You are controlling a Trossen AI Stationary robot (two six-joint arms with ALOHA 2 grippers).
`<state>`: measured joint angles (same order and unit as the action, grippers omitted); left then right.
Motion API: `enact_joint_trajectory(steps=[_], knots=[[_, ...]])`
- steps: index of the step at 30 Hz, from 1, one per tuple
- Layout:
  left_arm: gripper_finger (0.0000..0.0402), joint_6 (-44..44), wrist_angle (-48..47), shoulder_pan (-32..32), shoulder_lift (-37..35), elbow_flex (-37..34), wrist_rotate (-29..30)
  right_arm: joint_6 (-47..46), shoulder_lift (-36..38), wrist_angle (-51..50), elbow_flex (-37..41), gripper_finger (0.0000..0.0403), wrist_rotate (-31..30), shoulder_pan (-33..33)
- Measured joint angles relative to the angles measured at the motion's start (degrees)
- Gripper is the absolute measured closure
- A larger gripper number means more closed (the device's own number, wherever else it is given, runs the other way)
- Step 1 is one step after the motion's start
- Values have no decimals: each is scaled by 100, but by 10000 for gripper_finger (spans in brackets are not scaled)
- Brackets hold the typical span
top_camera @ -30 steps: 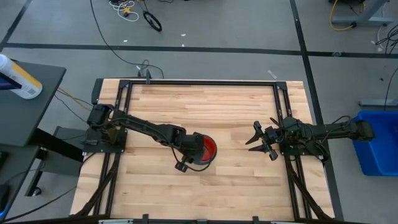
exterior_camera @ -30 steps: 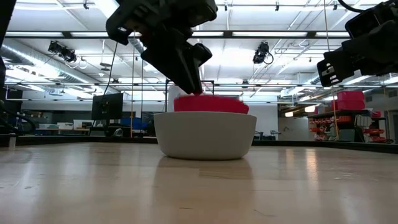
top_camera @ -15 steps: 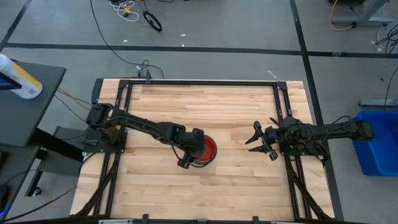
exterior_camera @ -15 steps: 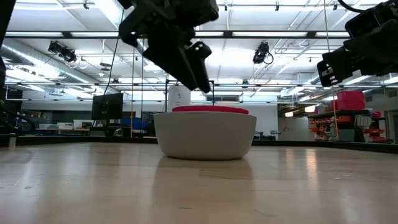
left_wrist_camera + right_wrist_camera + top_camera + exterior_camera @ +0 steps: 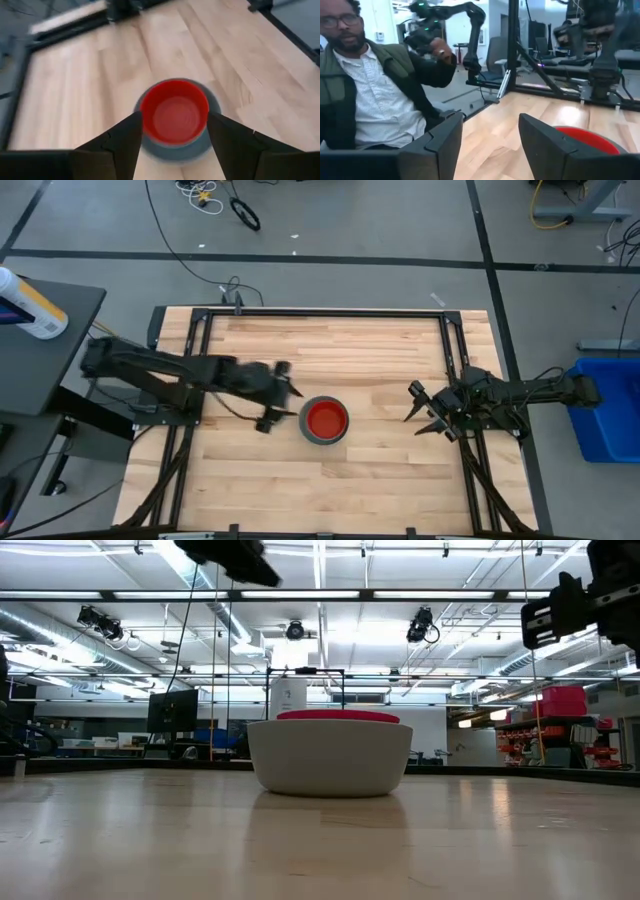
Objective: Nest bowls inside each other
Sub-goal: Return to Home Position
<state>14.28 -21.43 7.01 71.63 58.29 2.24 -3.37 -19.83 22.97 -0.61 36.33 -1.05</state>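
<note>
The nested bowls (image 5: 326, 421) sit in the middle of the counter (image 5: 350, 350). The left gripper (image 5: 281, 406) hangs just left of them, the right gripper (image 5: 424, 409) well apart on the right.

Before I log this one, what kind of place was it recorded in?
Probably a robotics lab in an industrial hall: a wooden table in a black frame, loose cables on taped concrete floor, and strip lights, ducting and shelving behind.

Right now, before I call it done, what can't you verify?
Anything nested between red bowl and grey bowl: covered by the red bowl in high and left wrist views, by the grey wall in low view.
Left gripper: mostly cut off by the low view's top edge.
</note>
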Motion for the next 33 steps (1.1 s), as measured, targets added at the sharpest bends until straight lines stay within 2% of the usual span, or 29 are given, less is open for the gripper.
enact_joint_trajectory(steps=[3, 9, 15, 18, 22, 27, 30, 33], knots=[[173, -133, 19, -136, -1006, -561, 254, -5, 160, -462, -224, 192, -5, -12], [174, -566, -8, -232, -3040, -1664, 906, 261, 563, -2048, -1125, 182, -21, -19], [174, -851, -180, -230, -4789, -2518, 888, 740, 1140, -3318, -1850, 173, -75, -19], [174, -949, -119, -212, -5515, -2583, 701, 788, 1462, -3637, -1905, 168, -197, -19], [174, -1429, -216, -212, -6277, -2578, 1010, 743, 1819, -3867, -1851, 162, -457, -19], [174, -2240, -233, -212, -6831, -2575, 1339, 736, 1979, -3900, -1833, 152, -475, -19], [174, -2410, -368, -212, -6888, -2601, 1206, 680, 1968, -3933, -1833, 147, -471, -19], [174, -2286, -293, -212, -6886, -2815, 652, 466, 1962, -4054, -1830, 142, -473, -19]])
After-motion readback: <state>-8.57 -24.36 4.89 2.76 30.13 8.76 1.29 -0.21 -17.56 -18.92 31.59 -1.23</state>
